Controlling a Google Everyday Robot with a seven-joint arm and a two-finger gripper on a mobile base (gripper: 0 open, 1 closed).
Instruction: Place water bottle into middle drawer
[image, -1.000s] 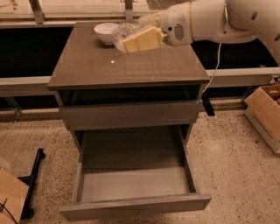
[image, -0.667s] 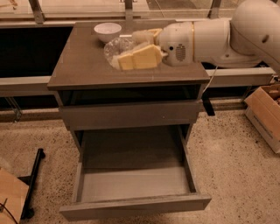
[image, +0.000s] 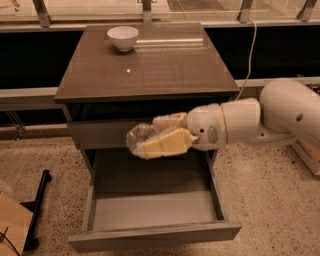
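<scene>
Jaws: clamped around the water bottle (image: 139, 141), at the centre of the frame, just in front of the closed drawer front (image: 100, 134).
Water bottle: held lying sideways, off every surface, above the rear of the middle drawer (image: 155, 236).
Middle drawer: pulled out, lower centre, pale floor showing.
Arm (image: 270, 117): reaches in from the right edge, carrying the jaws.
White bowl (image: 123, 37): on the desk (image: 165, 70), upper left.

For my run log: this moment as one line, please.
gripper: shut on water bottle | above open middle drawer | bottle not yet inside | bowl on cabinet top
</scene>
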